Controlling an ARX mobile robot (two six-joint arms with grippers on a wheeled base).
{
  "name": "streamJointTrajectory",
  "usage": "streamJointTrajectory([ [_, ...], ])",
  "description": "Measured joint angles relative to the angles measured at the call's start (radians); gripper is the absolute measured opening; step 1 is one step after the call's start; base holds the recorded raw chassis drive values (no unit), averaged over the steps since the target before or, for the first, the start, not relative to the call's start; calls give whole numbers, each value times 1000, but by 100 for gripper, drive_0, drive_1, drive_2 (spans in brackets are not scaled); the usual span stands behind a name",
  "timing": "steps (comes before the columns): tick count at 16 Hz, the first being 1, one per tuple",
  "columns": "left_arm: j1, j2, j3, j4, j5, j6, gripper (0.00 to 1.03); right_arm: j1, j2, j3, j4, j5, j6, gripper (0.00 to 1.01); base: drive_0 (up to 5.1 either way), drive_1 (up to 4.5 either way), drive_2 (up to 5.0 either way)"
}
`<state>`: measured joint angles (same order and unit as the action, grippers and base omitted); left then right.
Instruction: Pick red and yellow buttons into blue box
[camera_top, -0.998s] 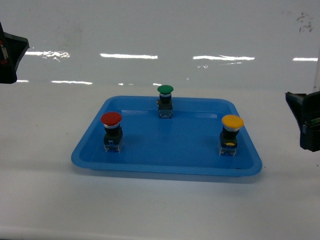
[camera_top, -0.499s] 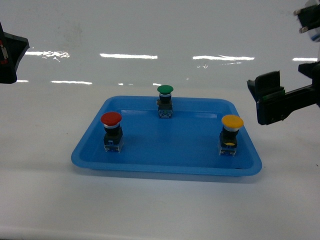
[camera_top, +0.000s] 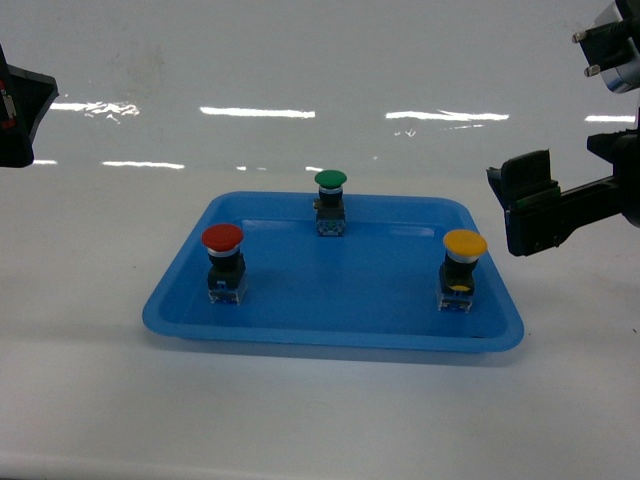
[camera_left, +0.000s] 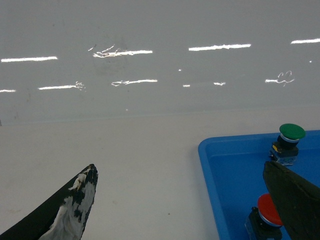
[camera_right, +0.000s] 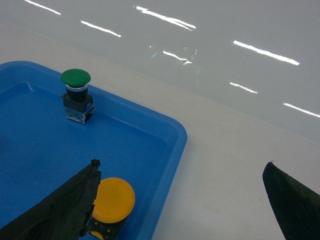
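- Yellow-capped and red-capped, the two wanted buttons stand upright in a shallow blue tray (camera_top: 180, 290) on the white table (camera_top: 90, 400): the yellow button (camera_top: 462, 270) toward the tray's right side, the red button (camera_top: 224, 263) toward its left, well apart.
- A green button (camera_top: 331, 202) stands at the tray's far edge and is not wanted.
- No blue box other than this tray shows in any view.
- The right end effector (camera_top: 528, 205) hangs just outside the tray's right rim, near the yellow button but not touching it; its wrist view shows the fingers spread wide with nothing between them.
- The left end effector (camera_left: 180, 210) is off to the tray's left, fingers likewise apart and empty.
- Handling, as a judgement: each button looks rigid, light and top-heavy, with a smooth domed cap that could slip.
- The black body under the cap, or the cap's rim from the sides, seems the safer hold; a sideways nudge may topple it.
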<state>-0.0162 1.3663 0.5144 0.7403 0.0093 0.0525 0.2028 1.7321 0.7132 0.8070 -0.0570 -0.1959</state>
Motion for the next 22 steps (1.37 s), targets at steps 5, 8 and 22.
streamJointTrajectory([
  [5, 0, 0, 0, 0, 0, 0, 98, 14, 93, 130, -167, -2, 39, 98, 0, 0, 0],
  [8, 0, 0, 0, 0, 0, 0, 98, 28, 145, 162, -220, -3, 52, 98, 0, 0, 0],
  [22, 0, 0, 0, 0, 0, 0, 98, 26, 177, 187, -245, -10, 45, 98, 0, 0, 0],
])
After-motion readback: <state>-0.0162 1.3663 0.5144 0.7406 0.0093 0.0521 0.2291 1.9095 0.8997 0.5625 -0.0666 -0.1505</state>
